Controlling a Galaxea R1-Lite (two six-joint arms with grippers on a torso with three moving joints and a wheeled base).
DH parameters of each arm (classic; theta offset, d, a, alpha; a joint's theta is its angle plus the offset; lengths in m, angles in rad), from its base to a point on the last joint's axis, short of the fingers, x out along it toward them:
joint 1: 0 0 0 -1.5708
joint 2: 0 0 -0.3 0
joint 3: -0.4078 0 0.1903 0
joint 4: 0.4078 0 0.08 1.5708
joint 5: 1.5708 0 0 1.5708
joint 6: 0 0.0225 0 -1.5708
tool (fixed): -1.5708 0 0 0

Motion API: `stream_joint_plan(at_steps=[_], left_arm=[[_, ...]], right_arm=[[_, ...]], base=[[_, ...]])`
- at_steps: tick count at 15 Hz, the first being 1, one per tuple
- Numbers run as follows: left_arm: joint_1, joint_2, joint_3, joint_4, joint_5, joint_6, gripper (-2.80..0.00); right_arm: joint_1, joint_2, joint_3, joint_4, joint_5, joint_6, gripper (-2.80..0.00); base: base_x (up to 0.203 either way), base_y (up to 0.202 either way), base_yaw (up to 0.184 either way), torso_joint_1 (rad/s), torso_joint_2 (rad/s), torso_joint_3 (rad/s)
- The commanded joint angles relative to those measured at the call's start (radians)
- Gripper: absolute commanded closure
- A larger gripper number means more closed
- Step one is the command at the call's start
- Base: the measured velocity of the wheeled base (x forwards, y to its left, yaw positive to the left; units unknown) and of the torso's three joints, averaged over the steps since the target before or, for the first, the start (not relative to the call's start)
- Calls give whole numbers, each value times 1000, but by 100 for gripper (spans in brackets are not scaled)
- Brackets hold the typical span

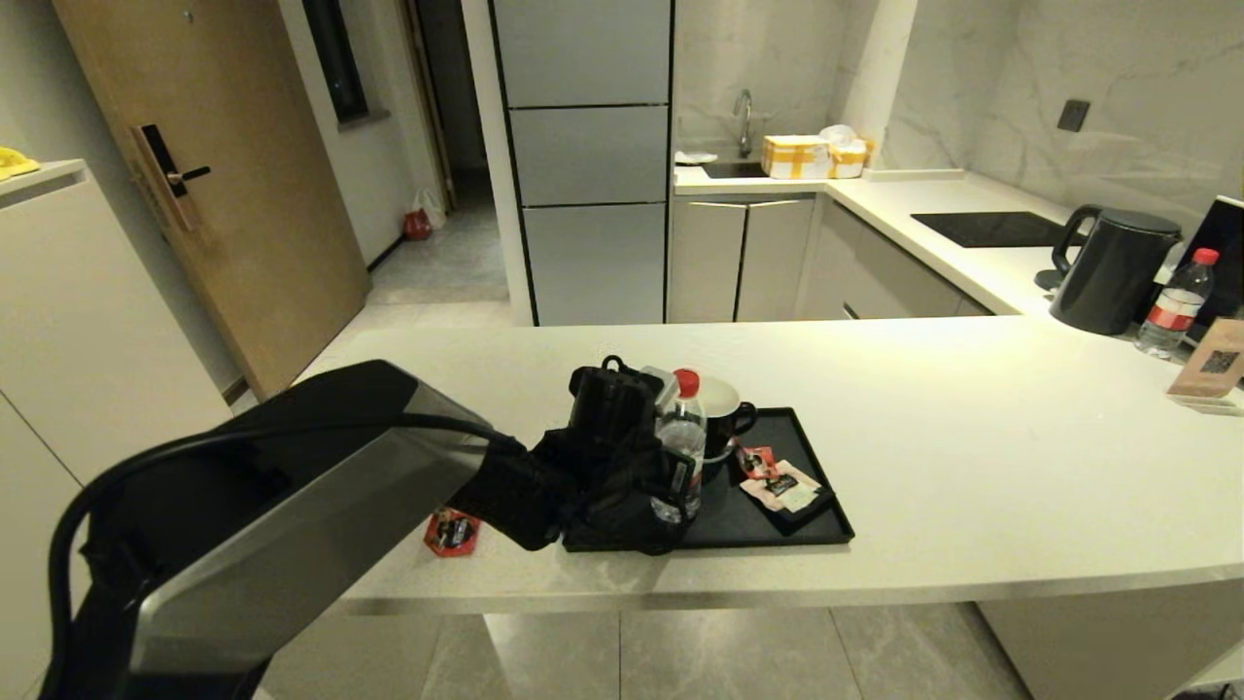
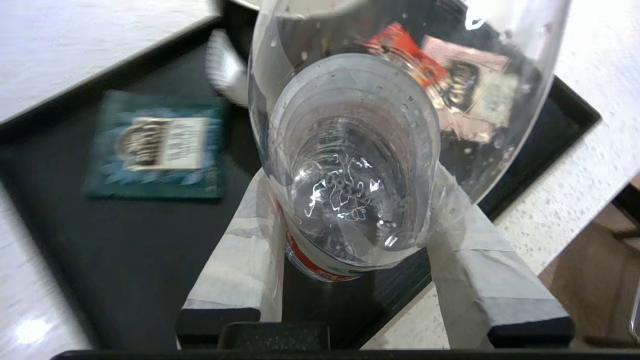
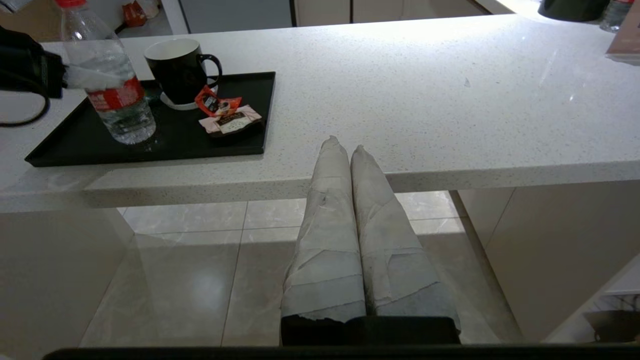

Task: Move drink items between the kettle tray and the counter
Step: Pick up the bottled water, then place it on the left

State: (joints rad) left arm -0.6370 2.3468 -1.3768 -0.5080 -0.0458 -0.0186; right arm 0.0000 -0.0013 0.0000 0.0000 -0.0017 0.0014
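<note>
L gripper (image 2: 350,280): fingers pinch water bottle (image 1: 679,442) at label, upright over kettle tray (image 1: 807,530), base near or on it, can't tell.
R gripper (image 3: 352,150): parked above counter (image 1: 972,437) height, fingers pressed together.
Red sachet (image 1: 452,532): on counter, left of tray.
Tip: keep bottle vertical, clear mug (image 1: 724,418) & rim.

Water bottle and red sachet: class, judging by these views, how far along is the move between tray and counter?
Looks done: one red sachet lies on the counter beside the tray. In hand: the left tool is shut on the water bottle, upright over the tray; contact unclear. Left: placing and releasing the bottle. The right tool sits parked, shut, above counter height.
</note>
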Motion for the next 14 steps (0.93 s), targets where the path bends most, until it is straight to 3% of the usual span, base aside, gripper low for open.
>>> stream_joint_plan(at_steps=[1, 5, 9, 11, 14], left_arm=[[17, -50, 4, 3, 11, -10, 0], [89, -145, 0, 71, 29, -70, 0], [283, -172, -20, 112, 131, -130, 0], [332, -150, -18, 108, 168, -132, 0], [345, -97, 1, 106, 177, -129, 0]], right_arm=[[0, 1, 2, 0, 0, 0, 0], [0, 1, 2, 0, 0, 0, 0], [0, 1, 2, 0, 0, 0, 0], [0, 1, 2, 0, 0, 0, 0], [0, 1, 2, 0, 0, 0, 0]], base=[[0, 0, 0, 0, 0, 0], [0, 0, 0, 0, 0, 0], [0, 0, 0, 0, 0, 0], [0, 0, 0, 0, 0, 0], [0, 0, 0, 0, 0, 0]])
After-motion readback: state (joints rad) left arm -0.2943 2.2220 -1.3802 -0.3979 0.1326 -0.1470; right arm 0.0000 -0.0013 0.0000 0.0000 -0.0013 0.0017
